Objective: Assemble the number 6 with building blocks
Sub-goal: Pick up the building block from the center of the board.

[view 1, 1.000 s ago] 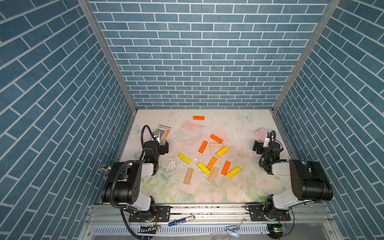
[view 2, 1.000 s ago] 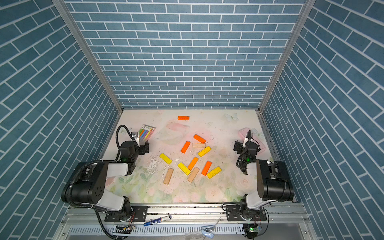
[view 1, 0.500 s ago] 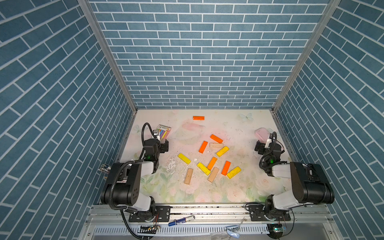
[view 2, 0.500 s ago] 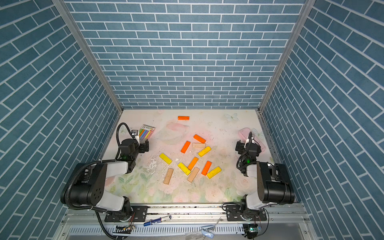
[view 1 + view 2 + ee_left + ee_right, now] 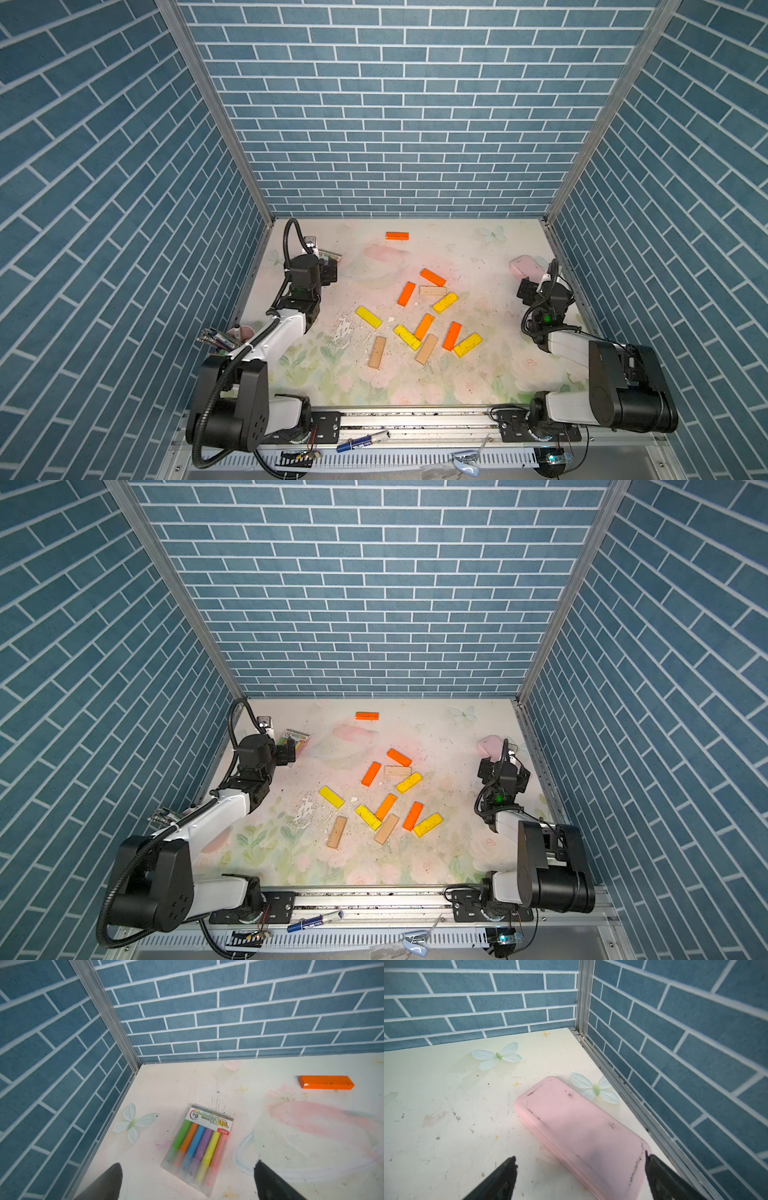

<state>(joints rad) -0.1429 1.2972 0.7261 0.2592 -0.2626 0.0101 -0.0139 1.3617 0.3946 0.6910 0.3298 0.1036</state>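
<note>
The building blocks (image 5: 424, 326) are small flat wooden planks, so I judge them light, stiff and not fragile. The painted faces may be a little slippery. They lie flat on the bench (image 5: 490, 374), so I think the best hold is from above, across the two long edges near the middle of a plank. Where two planks touch there is little room for a finger, so I would take a free one first.

In both top views most of them lie scattered a little below the middle of the frame, orange, yellow and tan mixed. No shape of a 6 is there yet. One orange block (image 5: 326, 1082) lies alone, higher in the frame, near the back wall.

My left fingers (image 5: 104, 1184) are spread wide and hold nothing. Between their tips I see the pack of coloured sticks (image 5: 199, 1147), not touched. My right fingers (image 5: 500, 1180) are also wide and empty, over the pink case (image 5: 581, 1132). Whether one tip touches it, I cannot tell.
</note>
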